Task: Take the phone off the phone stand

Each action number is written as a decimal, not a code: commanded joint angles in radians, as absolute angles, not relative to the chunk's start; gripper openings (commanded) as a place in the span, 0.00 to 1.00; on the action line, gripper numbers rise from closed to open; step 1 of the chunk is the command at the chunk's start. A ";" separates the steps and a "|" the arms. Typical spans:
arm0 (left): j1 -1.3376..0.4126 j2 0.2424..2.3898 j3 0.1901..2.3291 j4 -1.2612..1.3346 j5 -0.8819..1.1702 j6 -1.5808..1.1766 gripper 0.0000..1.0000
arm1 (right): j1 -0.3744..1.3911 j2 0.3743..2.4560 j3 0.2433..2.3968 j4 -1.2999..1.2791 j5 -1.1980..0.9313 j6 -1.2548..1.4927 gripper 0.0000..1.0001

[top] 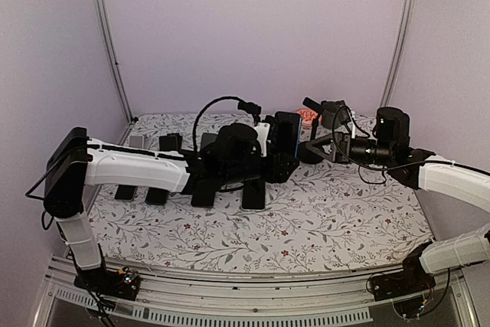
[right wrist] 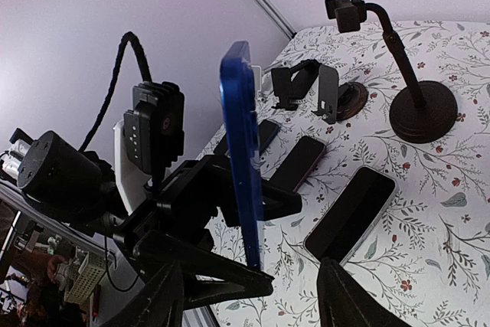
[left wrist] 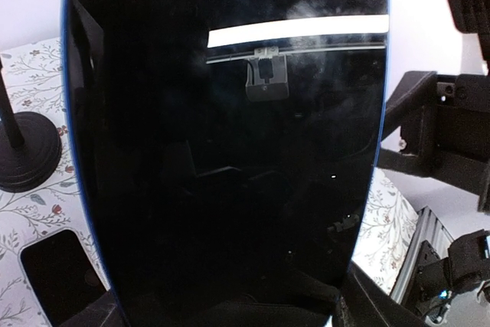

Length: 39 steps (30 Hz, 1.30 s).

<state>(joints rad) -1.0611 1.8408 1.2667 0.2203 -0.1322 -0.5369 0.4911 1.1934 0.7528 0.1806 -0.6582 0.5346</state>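
Above the middle of the tabletop, in the overhead view, the left pincer holds the phone upright in the air, its long axis vertical. The right pincer sits just beside the phone on its right. Several spare phones lie flat below.

From the left wrist, the phone's dark screen fills nearly the whole frame, with a blue edge on each side, so the fingers gripping it are mostly hidden. The phone stand shows its round base low at the left, apart from the phone.

From the right wrist, the phone appears edge-on as a blue strip, clamped at its lower part by the left pincer. The right pincer's own fingers spread wide and empty, pointing at that edge. The stand rises beyond at the right, its clip bare.

I judge the phone free of the stand. The left arm has it, and what remains is to hand it over to the right pincer.
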 commanded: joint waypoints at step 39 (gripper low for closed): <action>-1.086 1.828 1.267 0.337 -0.065 -0.551 0.60 | 0.562 1.316 0.785 0.308 -0.561 0.623 0.00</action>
